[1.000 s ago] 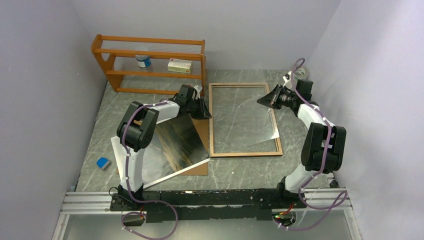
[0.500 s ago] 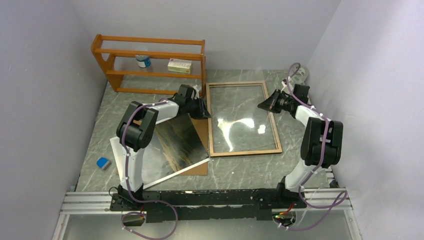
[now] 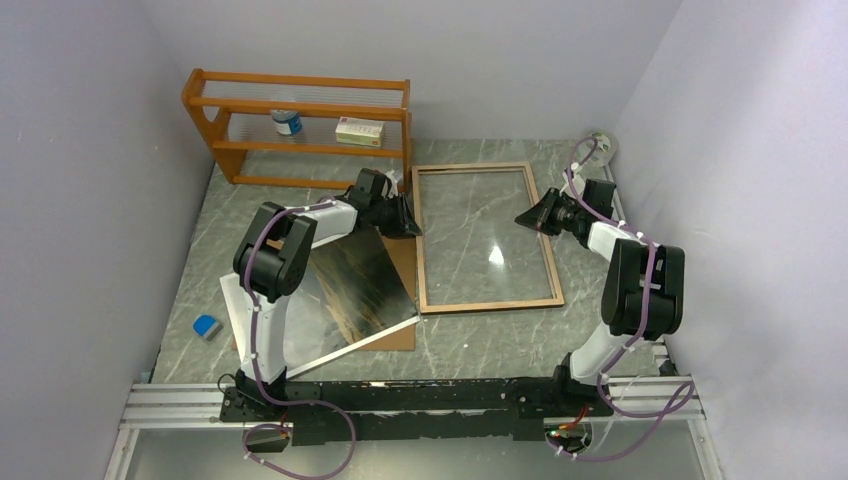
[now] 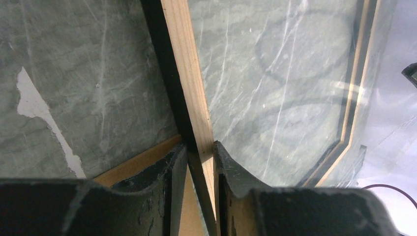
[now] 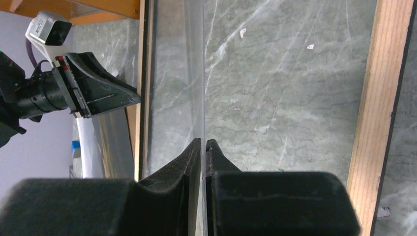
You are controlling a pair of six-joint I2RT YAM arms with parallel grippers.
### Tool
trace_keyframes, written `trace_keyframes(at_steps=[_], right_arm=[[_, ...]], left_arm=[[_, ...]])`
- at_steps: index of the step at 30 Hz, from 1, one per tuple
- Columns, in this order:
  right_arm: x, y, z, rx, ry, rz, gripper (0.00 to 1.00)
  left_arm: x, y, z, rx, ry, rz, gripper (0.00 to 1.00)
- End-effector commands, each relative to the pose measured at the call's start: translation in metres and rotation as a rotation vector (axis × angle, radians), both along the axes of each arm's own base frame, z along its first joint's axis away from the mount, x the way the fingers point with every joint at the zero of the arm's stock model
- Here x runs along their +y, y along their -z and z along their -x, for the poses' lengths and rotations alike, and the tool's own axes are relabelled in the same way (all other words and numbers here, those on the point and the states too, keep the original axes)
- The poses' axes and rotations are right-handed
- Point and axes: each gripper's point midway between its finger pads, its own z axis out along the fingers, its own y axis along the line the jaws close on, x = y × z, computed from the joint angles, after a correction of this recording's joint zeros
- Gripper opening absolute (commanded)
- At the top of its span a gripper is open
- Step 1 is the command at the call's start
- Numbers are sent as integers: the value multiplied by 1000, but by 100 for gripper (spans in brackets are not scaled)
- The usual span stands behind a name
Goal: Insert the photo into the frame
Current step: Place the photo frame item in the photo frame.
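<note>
There were two grippers, one frame, one print, one clear sheet, one backing board and one rack on the grey-green marbled table (image 3: 480, 340).

The large thin rectangular picture frame (image 3: 490, 306) lay flat at the middle of the table with its light wood reverse up. The transparent clear sheet (image 3: 485, 235) was tilted over its opening, its right edge raised, the marbling showing through.

The large thin rectangular photo (image 3: 355, 285), dark grey with golden streaks, washed by glare and with a narrow white border along its near edge, lay skewed just left of the frame. It rested on the plain brown backing board (image 3: 404, 262), partly under the left arm.

The left gripper (image 4: 199, 160) was clamped on the frame's left rail (image 4: 189, 73), one finger on each side. The right gripper (image 5: 203, 147) had its fingers nearly together with the clear sheet's edge (image 5: 174, 73) in the slit between them. Whether they pressed it could not be told.

The orange-brown wooden shelf rack (image 3: 300, 80) at the far left held two things on one shelf: a small blue-labelled can (image 3: 287, 122) and a small flat box (image 3: 359, 131). One small blue object (image 3: 207, 326) lay at the near left.
</note>
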Motion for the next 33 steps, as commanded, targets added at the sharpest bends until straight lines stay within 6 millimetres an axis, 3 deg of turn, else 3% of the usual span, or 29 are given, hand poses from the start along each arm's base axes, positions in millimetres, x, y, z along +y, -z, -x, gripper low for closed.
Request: trace_keyframes(at_steps=[1, 15, 17, 21, 28, 33], right_arm=[[18, -11, 2, -44, -74, -51, 12], [17, -2, -9, -45, -19, -77, 14], [16, 1, -8, -26, -11, -70, 23], [9, 7, -7, 15, 26, -26, 48], [-2, 9, -9, 47, 77, 39, 76], [-9, 8, -10, 55, 107, 79, 81]], left_arm=[[13, 51, 28, 138, 16, -104, 31], [14, 51, 28, 143, 13, -104, 31], [14, 52, 28, 145, 9, -107, 31], [15, 50, 27, 144, 3, -108, 32], [14, 41, 25, 137, -3, -94, 35], [14, 38, 25, 135, -3, -91, 36]])
